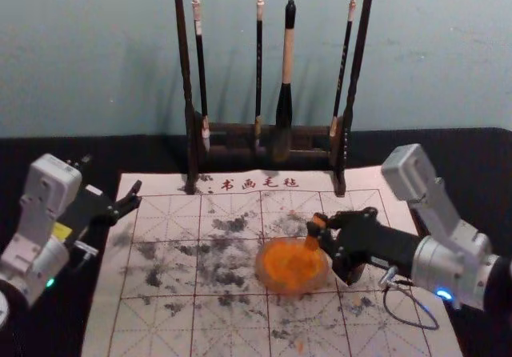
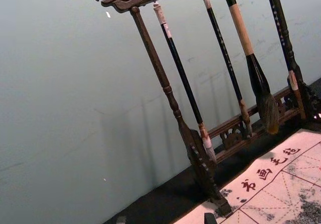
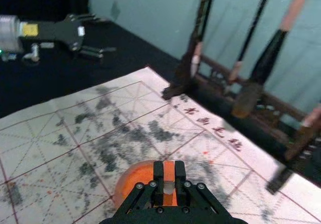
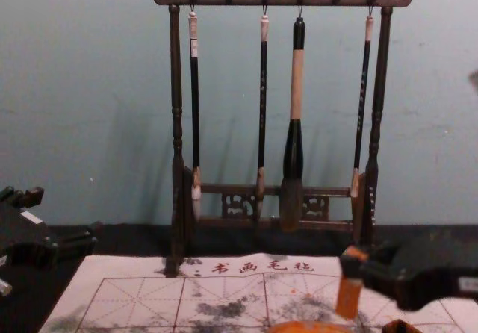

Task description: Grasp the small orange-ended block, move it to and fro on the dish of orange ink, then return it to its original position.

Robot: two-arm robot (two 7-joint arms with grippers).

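My right gripper is over the right rim of the dish of orange ink, shut on the small block. In the right wrist view, the gripper pinches the block, its orange end up and a pale band below, with the dish behind. From the chest, the block hangs upright from the gripper, its lower part orange, near the dish; contact with the ink cannot be told. My left gripper is parked open at the mat's left edge; its fingertips show apart.
A dark wooden rack with several hanging brushes stands at the mat's back edge. The gridded felt mat has dark ink stains. A dark, orange-marked thing is low beside the dish, under the right gripper.
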